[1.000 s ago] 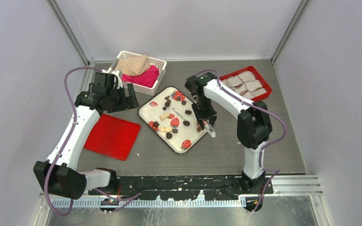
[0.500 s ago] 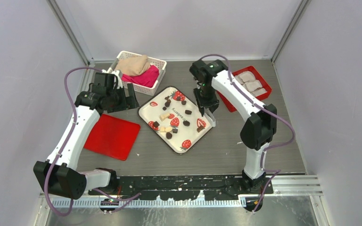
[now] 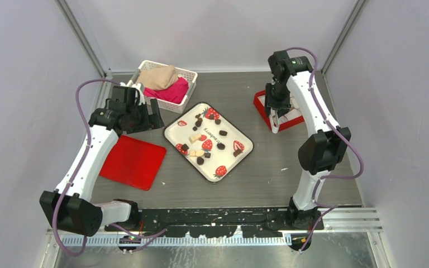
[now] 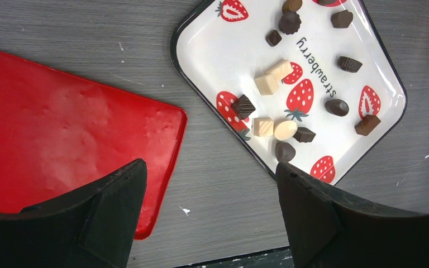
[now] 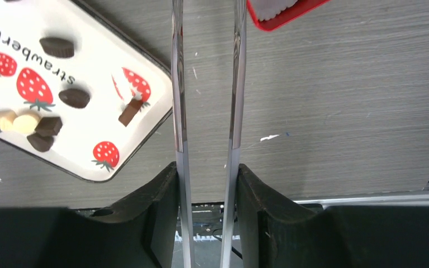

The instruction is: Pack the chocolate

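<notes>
I am gripping the tongs (image 5: pixel 177 84) in my right gripper (image 5: pixel 206 173) over the red box (image 3: pixel 261 106). My left gripper (image 4: pixel 209 184) is hanging open, and many chocolates (image 4: pixel 337 106) are lying unpacked on the strawberry tray (image 4: pixel 223 61).

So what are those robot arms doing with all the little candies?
They are packing chocolates. The right gripper is squeezing metal tongs and holds them at the edge of the red box. Their tips are hidden, so I cannot tell whether a piece is in them. Many chocolates lie on the strawberry tray. The left gripper is open and empty, hovering between the tray and a flat red lid.
</notes>
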`<state>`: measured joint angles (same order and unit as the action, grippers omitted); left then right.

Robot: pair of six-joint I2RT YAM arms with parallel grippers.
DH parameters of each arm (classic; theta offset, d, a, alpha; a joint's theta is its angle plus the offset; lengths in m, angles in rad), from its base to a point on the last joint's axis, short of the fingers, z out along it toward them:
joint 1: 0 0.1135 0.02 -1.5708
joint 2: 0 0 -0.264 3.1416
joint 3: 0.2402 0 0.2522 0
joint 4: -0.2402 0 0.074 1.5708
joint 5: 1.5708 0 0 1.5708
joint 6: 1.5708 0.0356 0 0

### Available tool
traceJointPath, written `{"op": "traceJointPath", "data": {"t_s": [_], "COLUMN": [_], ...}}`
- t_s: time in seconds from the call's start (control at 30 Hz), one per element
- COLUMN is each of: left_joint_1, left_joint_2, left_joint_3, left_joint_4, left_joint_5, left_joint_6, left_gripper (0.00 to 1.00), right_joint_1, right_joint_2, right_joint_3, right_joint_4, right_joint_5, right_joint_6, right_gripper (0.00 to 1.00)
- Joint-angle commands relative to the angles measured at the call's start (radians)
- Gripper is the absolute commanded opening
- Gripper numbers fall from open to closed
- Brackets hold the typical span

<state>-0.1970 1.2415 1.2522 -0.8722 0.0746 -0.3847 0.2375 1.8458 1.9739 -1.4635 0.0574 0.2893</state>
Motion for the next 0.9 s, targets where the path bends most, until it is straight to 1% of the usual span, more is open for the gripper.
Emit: {"op": "traceJointPath", "data": {"t_s": [0.0,0.13,0.23,0.6,0.87], "left_joint_1": [-0.004,-0.003,-0.003,-0.002,-0.002], "left_joint_2": [0.003,0.01,0.013,0.036,0.047], "left_joint_3": [0.017,0.02,0.024,0.048,0.048], "left_joint_4": [0.036,0.035,0.031,0.018,0.021], "left_joint_5": [-0.003,-0.014,-0.02,-0.033,-0.033], "left_joint_6": [0.009,0.012,0.012,0.007,-0.006], "left_gripper": [0.86,0.86,0.86,0.86,0.86], "right_joint_1": [-0.036,-0.046,-0.064,-0.105,-0.102], "right_joint_2": [0.078,0.181,0.218,0.316,0.38], "right_joint_3": [0.082,0.166,0.198,0.213,0.234], "right_joint_4": [0.057,0.055,0.081,0.134,0.131], "right_joint_5": [-0.011,-0.007,-0.031,-0.044,-0.139], "right_joint_6": [-0.018,-0.03,-0.019,-0.026,-0.03], "right_gripper": [0.01,0.01,0.01,0.01,0.01]}}
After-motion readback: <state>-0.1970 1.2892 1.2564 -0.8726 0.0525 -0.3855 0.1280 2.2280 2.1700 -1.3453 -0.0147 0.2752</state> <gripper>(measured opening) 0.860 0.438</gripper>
